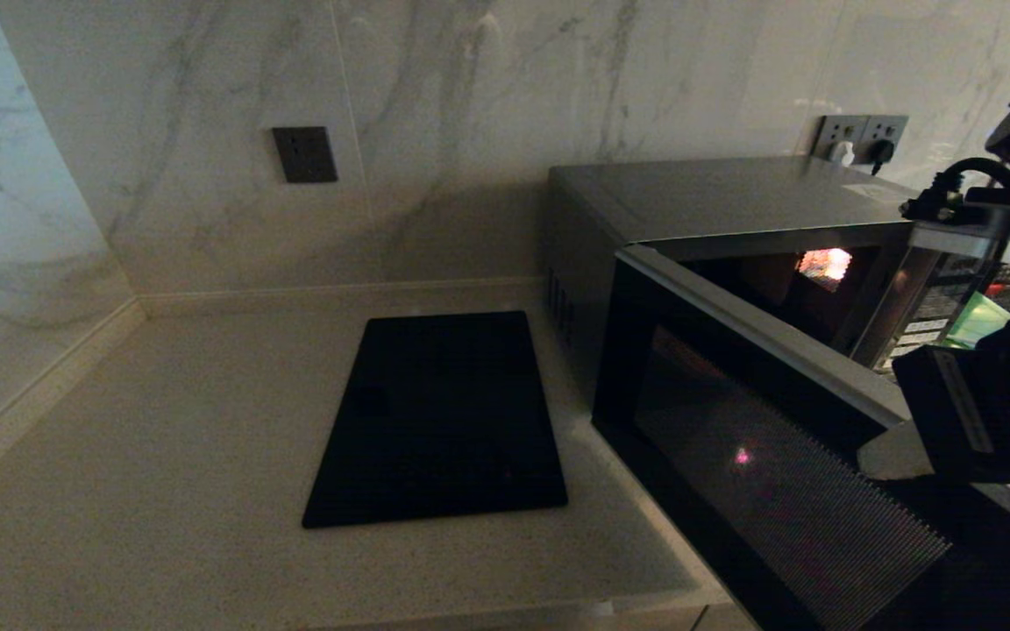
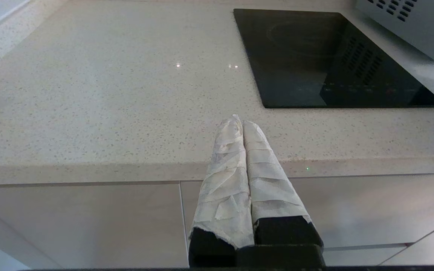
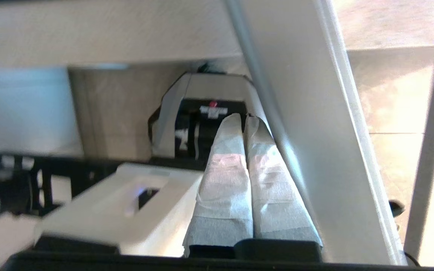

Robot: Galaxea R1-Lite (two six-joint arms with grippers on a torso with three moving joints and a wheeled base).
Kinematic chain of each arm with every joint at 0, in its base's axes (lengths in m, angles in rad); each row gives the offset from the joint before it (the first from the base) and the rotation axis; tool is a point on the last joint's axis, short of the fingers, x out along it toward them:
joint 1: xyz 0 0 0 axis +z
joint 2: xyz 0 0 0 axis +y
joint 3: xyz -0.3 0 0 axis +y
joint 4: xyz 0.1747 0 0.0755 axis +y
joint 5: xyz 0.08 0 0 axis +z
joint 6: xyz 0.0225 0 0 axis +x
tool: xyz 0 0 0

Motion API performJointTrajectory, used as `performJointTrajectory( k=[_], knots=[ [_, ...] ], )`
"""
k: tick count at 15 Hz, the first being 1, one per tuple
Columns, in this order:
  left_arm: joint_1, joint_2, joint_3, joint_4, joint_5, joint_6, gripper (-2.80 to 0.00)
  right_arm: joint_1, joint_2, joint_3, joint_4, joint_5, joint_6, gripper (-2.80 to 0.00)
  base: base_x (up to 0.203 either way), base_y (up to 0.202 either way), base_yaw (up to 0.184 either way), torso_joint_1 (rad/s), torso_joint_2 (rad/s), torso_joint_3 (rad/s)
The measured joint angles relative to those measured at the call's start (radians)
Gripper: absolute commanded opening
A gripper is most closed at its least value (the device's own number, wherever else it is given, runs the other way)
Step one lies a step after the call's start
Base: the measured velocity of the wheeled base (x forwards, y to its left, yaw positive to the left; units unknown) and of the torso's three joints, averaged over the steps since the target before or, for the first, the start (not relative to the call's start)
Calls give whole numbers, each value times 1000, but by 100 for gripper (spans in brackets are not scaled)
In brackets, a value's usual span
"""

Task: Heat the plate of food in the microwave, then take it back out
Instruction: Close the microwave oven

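You have the large boxy grey-silver microwave (image 1: 733,197) on the speckled stone countertop (image 1: 163,491) to the right, its glass door (image 1: 759,473) swung open toward you. Left of it, just beside, lies the flat black rectangular cooktop panel (image 1: 439,421). Behind both stands the marble wall (image 1: 470,105), with a double socket (image 1: 860,136) behind the microwave.

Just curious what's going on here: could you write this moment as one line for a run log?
microwave: door ajar, lit inside | plate: not visible | right hand: shut, beside door edge | left hand: shut, idle in front of countertop
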Motion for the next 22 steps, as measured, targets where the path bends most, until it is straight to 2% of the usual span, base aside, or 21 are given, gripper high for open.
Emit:
performJointTrajectory(
  k=[7,14,22],
  knots=[
    [0,0,0,0,0,0,-280,-190,1,-3,-27,-38,-14,-280,0,0,0,0,0,0],
    [0,0,0,0,0,0,-280,-388,24,11,-200,-41,-58,-280,0,0,0,0,0,0],
    [0,0,0,0,0,0,-280,-593,69,106,-407,-38,-117,-280,0,0,0,0,0,0]
  ],
)
